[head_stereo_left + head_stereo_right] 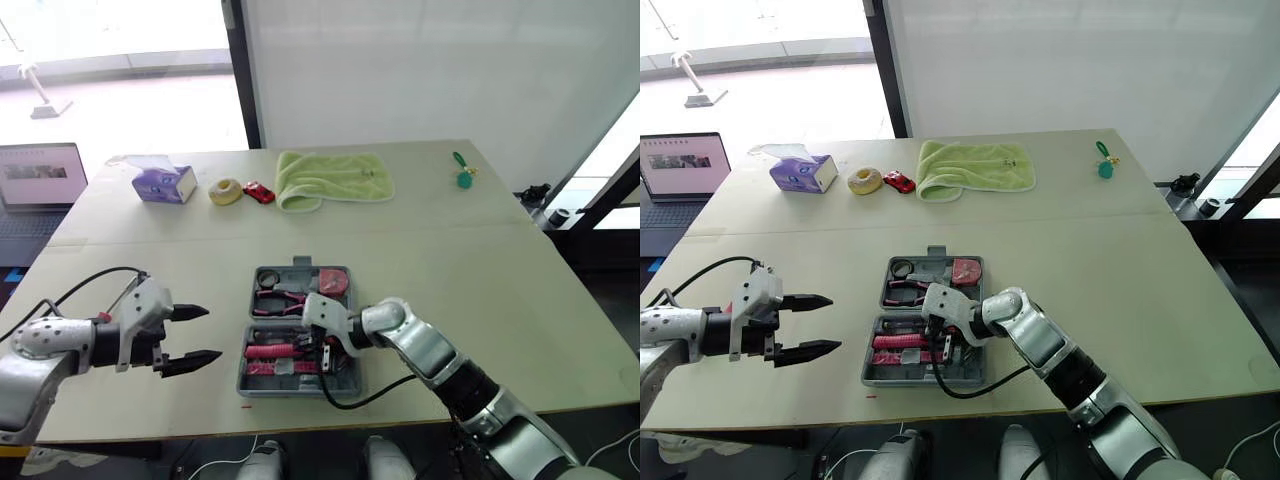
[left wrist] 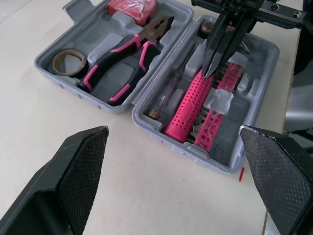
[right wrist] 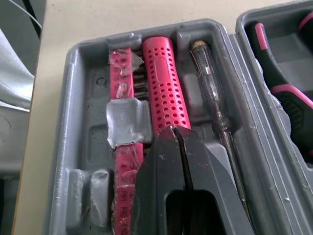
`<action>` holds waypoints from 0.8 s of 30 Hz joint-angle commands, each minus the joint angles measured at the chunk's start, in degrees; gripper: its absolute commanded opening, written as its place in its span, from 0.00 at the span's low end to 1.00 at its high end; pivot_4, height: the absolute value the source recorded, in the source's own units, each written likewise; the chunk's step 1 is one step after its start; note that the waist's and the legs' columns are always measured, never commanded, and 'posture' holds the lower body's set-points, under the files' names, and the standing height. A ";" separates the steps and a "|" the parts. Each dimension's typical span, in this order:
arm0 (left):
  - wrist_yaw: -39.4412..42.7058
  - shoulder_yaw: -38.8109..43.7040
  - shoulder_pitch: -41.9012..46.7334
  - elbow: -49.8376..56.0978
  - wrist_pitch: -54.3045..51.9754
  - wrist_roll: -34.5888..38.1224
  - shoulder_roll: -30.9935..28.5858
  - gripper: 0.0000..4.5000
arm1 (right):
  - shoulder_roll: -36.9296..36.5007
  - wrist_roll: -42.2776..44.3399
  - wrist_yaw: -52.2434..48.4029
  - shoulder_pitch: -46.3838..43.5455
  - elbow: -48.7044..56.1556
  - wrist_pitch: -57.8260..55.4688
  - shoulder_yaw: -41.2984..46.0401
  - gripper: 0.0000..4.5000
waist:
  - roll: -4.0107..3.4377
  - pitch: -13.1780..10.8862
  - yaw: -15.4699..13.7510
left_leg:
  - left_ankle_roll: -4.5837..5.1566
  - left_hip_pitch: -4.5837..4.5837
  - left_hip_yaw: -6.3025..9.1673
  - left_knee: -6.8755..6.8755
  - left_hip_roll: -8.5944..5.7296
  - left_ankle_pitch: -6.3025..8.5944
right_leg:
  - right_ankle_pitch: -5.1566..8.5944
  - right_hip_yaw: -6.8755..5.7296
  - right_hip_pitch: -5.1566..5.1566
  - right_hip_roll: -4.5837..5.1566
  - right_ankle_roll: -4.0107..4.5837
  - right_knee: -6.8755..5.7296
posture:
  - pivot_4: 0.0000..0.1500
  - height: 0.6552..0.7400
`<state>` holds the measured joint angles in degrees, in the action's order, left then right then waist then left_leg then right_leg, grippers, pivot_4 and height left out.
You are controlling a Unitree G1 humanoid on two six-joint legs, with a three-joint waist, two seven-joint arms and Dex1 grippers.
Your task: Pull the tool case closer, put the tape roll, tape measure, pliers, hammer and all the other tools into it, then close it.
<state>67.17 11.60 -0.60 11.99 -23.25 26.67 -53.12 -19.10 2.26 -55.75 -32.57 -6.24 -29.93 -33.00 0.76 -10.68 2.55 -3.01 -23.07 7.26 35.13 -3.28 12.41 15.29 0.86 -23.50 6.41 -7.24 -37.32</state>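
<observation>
The grey tool case (image 1: pixel 246 380) lies open near the table's front edge. Its far half holds a tape roll (image 2: pixel 68 61), pink-handled pliers (image 2: pixel 120 71) and a red tape measure (image 2: pixel 132 6). The near half holds the hammer with its pink perforated handle (image 3: pixel 164 78), a clear tester screwdriver (image 3: pixel 215 107) and a pink bit strip (image 3: pixel 122 73). My right gripper (image 1: pixel 318 350) is shut, pointing down into the near half with its tip at the hammer handle and nothing held. Left of the case, my left gripper (image 1: pixel 210 333) stands open and empty.
Along the far side of the table sit a purple tissue box (image 1: pixel 164 183), a yellow ring (image 1: pixel 226 191), a small red car (image 1: pixel 259 192), a green towel (image 1: pixel 330 177) and a green trinket (image 1: pixel 463 176). A laptop (image 1: pixel 40 175) stands beyond the left edge.
</observation>
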 commanded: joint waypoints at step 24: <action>-8.59 12.42 -2.53 -13.44 5.88 0.86 8.16 1.00 | -5.64 13.56 7.20 15.67 5.98 12.16 35.88 0.30 | 0.25 0.30 -0.39 | 0.01 0.48 -0.05 -0.20 0.10 0.02 | 0.02 0.10 0.42 -0.10 0.02 0.13 | 1.00 0.97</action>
<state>60.88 19.80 -2.14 0.85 -20.52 27.24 -45.60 -23.24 13.76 -49.87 -18.44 -1.89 -20.59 -2.77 1.02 -10.38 2.15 -3.01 -22.59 7.21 34.93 -3.18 12.43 15.31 0.96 -23.09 6.32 -7.21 -37.18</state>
